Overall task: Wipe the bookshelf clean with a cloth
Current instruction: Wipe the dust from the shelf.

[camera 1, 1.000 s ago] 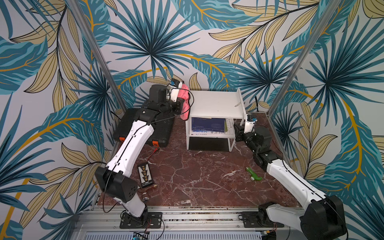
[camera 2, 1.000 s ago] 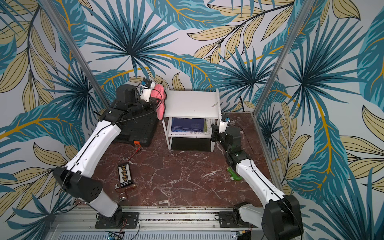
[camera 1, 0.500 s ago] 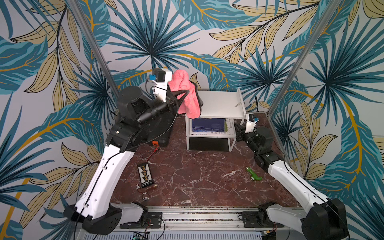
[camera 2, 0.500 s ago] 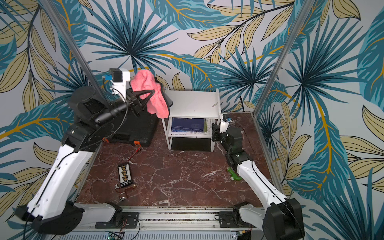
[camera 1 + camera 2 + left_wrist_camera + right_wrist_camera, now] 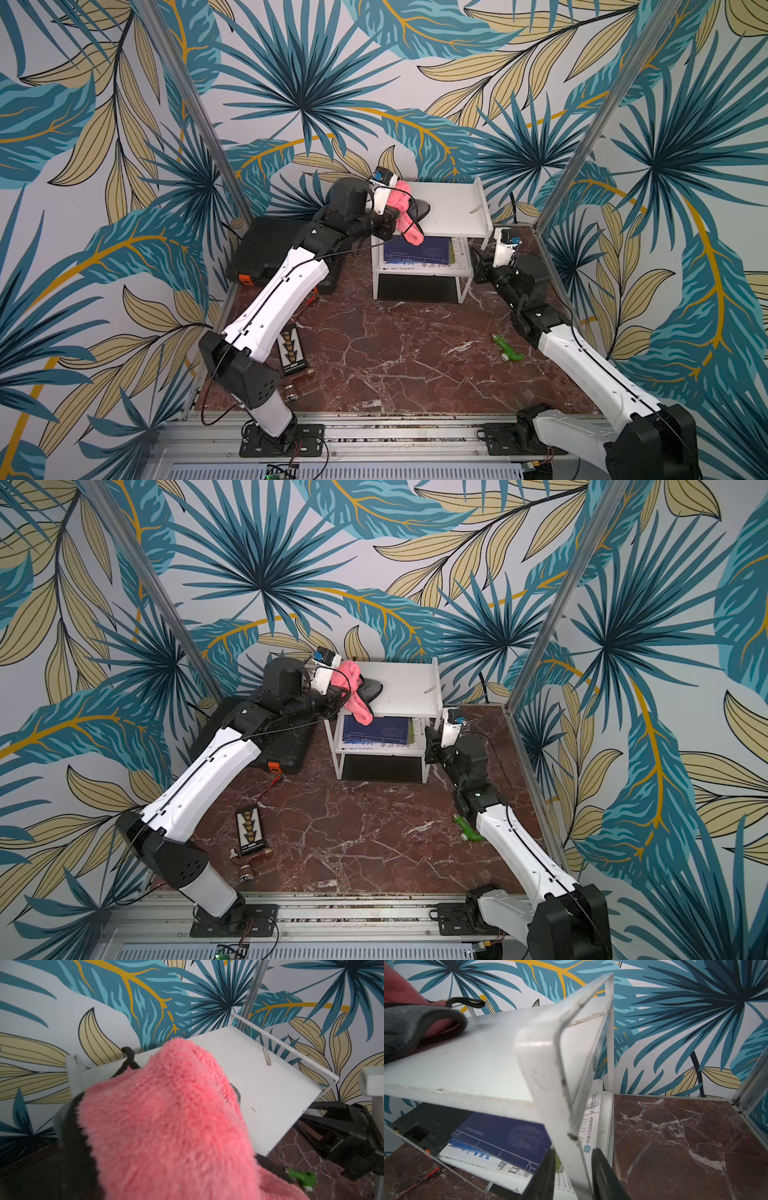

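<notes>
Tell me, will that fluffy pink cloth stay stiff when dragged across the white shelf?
Probably floppy: the pink cloth droops past the bookshelf top board's edge and folds back on itself. Its fluffy pile likely drags rather than slides. It looks light.

Leaf-print walls [image 5: 291,83], red marble floor [image 5: 395,353]

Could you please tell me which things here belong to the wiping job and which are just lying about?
Belongs to the job:
- bookshelf
- cloth, resting on its top board
- right end effector, open around the bookshelf's side frame

Just lying about:
- black case
- green plastic piece
- parts card
- blue book on the lower tier
</notes>
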Controlling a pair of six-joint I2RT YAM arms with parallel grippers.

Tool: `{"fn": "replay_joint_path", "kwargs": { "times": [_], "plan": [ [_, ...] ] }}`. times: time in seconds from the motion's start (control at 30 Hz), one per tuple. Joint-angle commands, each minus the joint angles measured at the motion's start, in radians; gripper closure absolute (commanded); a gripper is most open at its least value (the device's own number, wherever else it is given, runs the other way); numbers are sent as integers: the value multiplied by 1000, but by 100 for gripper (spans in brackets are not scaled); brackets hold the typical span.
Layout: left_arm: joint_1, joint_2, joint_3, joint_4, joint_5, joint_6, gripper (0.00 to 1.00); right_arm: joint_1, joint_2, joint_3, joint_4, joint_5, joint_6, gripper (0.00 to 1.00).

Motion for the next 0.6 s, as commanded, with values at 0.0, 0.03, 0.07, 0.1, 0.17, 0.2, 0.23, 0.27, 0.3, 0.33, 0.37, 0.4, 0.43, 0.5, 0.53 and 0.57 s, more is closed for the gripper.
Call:
{"fn": "replay_joint_path", "kwargs": {
  "times": [0.0,0.03,0.07,0.1,0.17,0.2,0.23,0.27,0.3,0.33,0.37,0.4,0.43,0.5,0.53,0.57],
  "plan": [
    [-2,-31,-31,-49,-177,4,100,6,-4,-24,7,38,-7,67],
    [-2,-24,-35,-56,-218,-1,100,6,0,-23,9,53,-7,68],
    [-4,-15,-35,-60,-267,-6,100,6,5,-20,9,65,-8,68],
    [-5,-7,-33,-63,-293,-10,100,6,13,-17,8,69,-12,69],
    [-10,7,-28,-59,-333,-11,100,6,31,1,-5,67,-25,71],
    [-10,18,-17,-59,-345,-10,100,5,40,14,-17,63,-33,72],
    [-12,38,-2,-62,-350,-7,100,5,48,23,-25,60,-38,73],
    [-11,62,27,-68,-354,-4,100,5,55,30,-28,54,-41,74],
    [-12,89,63,-84,-357,-1,100,5,60,33,-27,50,-41,75],
    [-14,119,108,-108,-358,0,100,5,63,35,-23,47,-40,76],
    [-22,141,146,-142,-360,-1,100,5,64,37,-23,42,-40,77],
    [-36,150,173,-169,-369,1,100,5,63,42,-32,36,-41,77],
    [-56,140,174,-184,-389,3,100,5,63,48,-49,30,-43,77],
    [-106,70,108,-150,-452,15,100,5,57,46,-65,29,-49,79],
    [-120,29,53,-100,-457,22,100,5,56,42,-65,31,-49,80],
    [-127,1,0,-73,-433,26,100,5,56,38,-63,32,-51,81]
  ]
}}
